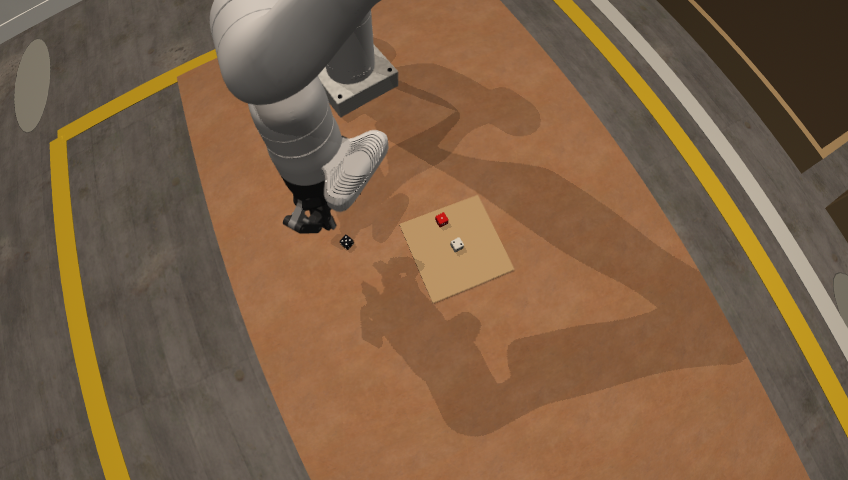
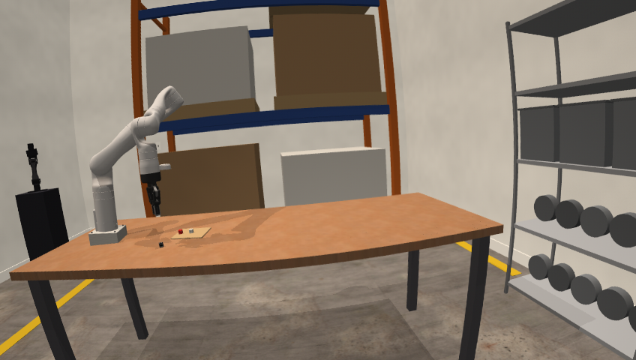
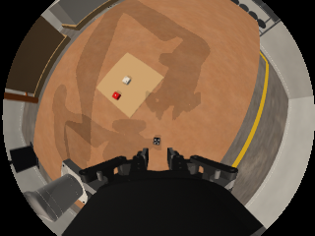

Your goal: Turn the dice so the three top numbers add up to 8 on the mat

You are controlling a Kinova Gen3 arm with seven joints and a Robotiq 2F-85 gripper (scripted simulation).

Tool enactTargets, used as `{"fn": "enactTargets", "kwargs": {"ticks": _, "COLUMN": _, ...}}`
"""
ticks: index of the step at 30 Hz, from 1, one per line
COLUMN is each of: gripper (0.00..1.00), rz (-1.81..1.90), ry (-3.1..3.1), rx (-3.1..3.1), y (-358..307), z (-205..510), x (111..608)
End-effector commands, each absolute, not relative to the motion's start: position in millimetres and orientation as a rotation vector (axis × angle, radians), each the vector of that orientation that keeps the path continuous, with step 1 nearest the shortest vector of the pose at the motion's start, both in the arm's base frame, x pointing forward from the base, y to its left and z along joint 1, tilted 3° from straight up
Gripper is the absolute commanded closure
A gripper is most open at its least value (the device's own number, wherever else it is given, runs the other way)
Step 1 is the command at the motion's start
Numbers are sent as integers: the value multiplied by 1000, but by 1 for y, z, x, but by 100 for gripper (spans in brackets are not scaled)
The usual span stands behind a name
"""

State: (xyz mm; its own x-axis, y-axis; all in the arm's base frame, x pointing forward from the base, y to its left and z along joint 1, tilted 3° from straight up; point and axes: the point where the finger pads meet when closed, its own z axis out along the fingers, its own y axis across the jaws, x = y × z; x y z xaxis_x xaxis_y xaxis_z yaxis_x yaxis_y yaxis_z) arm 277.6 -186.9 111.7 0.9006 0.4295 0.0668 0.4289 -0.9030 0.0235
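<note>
three small dice and one square tan mat [image 1: 476,273] on the wooden table [image 1: 571,410]: red die [image 1: 441,219] and white die [image 1: 457,244] on the mat, black die [image 1: 346,242] off it; black two-finger gripper [image 1: 307,226] hangs above, partly open, empty.

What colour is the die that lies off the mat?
Black with white pips, clearest in the top view.

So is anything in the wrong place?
Yes. The black die lies on the bare table, off the mat, while the red die and white die sit on it. The gripper hangs above the table near the black die, holding nothing.
</note>
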Motion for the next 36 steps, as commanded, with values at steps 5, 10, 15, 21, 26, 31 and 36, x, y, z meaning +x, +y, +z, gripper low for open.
{"fn": "enactTargets", "kwargs": {"ticks": 5, "gripper": 69, "rz": 90, "ry": 711, "rx": 3044, "y": -184, "z": 112, "x": 281}}
{"fn": "enactTargets", "kwargs": {"ticks": 10, "gripper": 0, "rz": 90, "ry": 711, "rx": 3044, "y": -184, "z": 112, "x": 281}}
{"fn": "enactTargets", "kwargs": {"ticks": 15, "gripper": 0, "rz": 90, "ry": 711, "rx": 3044, "y": -184, "z": 112, "x": 281}}
{"fn": "enactTargets", "kwargs": {"ticks": 21, "gripper": 0, "rz": 92, "ry": 668, "rx": 3055, "y": -185, "z": 104, "x": 281}}
{"fn": "enactTargets", "kwargs": {"ticks": 26, "gripper": 0, "rz": 94, "ry": 479, "rx": 3094, "y": -187, "z": 70, "x": 278}}
{"fn": "enactTargets", "kwargs": {"ticks": 31, "gripper": 69, "rz": 92, "ry": 431, "rx": 3101, "y": -187, "z": 62, "x": 276}}
{"fn": "enactTargets", "kwargs": {"ticks": 36, "gripper": 69, "rz": 92, "ry": 431, "rx": 3101, "y": -187, "z": 62, "x": 276}}
